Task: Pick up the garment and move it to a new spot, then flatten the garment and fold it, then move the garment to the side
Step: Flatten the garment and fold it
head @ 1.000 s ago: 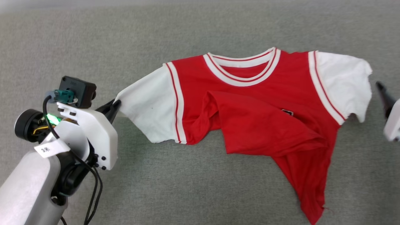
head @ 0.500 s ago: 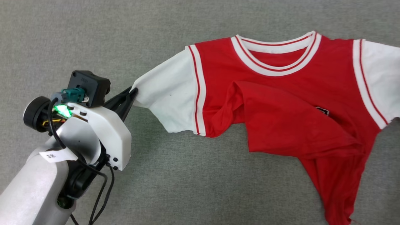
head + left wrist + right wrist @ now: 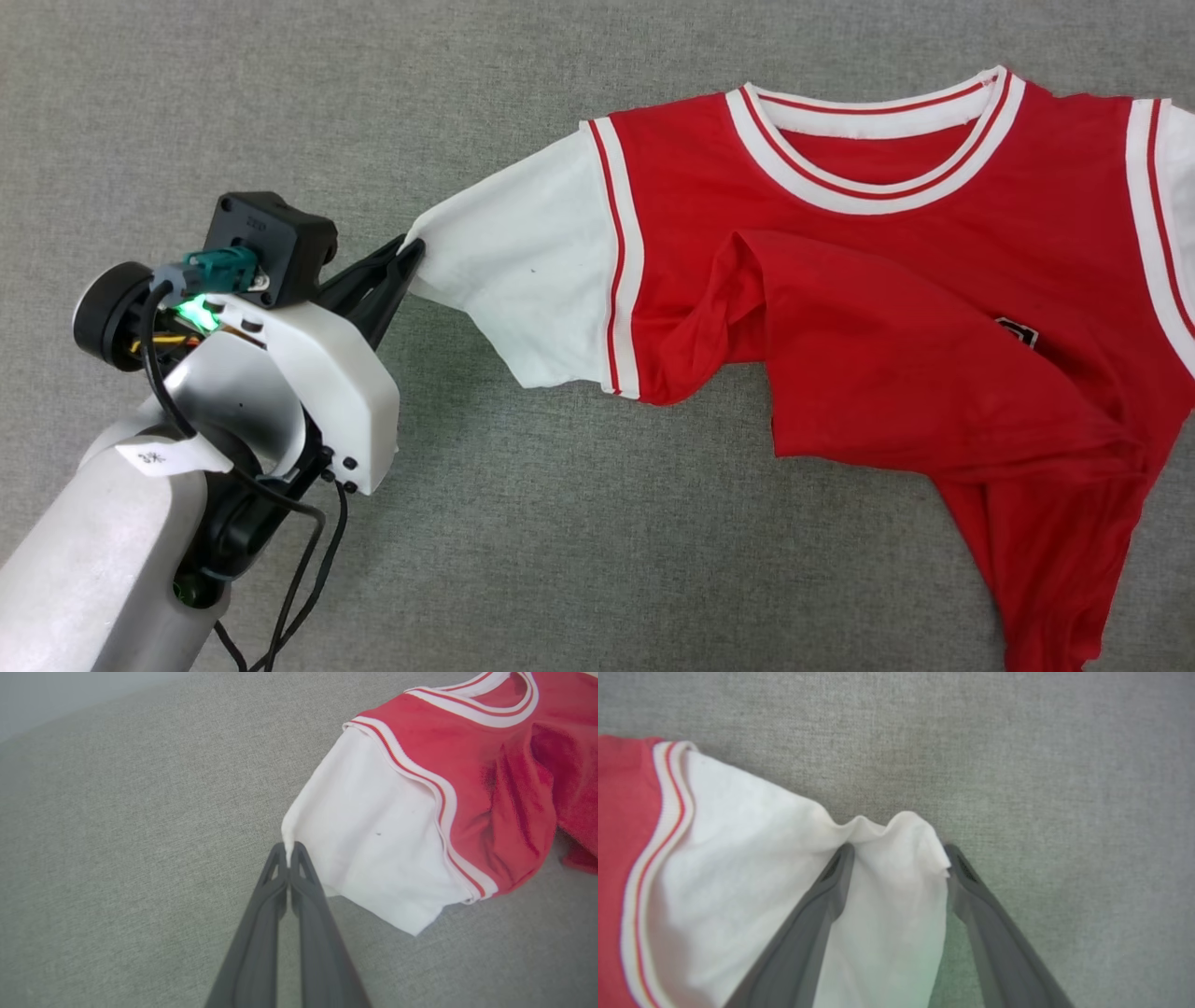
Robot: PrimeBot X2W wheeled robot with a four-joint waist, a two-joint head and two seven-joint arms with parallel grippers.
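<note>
Left of the collar (image 3: 878,196), the left gripper (image 3: 409,252) stays pinched on the white sleeve tip of the garment (image 3: 896,327), which lies rumpled on the grey surface (image 3: 560,541). Right of the collar, the right gripper (image 3: 900,851) now straddles the other sleeve, jaws wide: closing there would allow a flattening stretch.

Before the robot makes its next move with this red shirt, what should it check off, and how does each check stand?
1. The left gripper pinches the white sleeve by its edge: ok.
2. The right gripper is closed on the other sleeve: not ok; its fingers stand apart around the cloth.
3. The garment lies flat: not ok; its lower part is folded up over the chest.
4. The collar faces up: ok.
</note>
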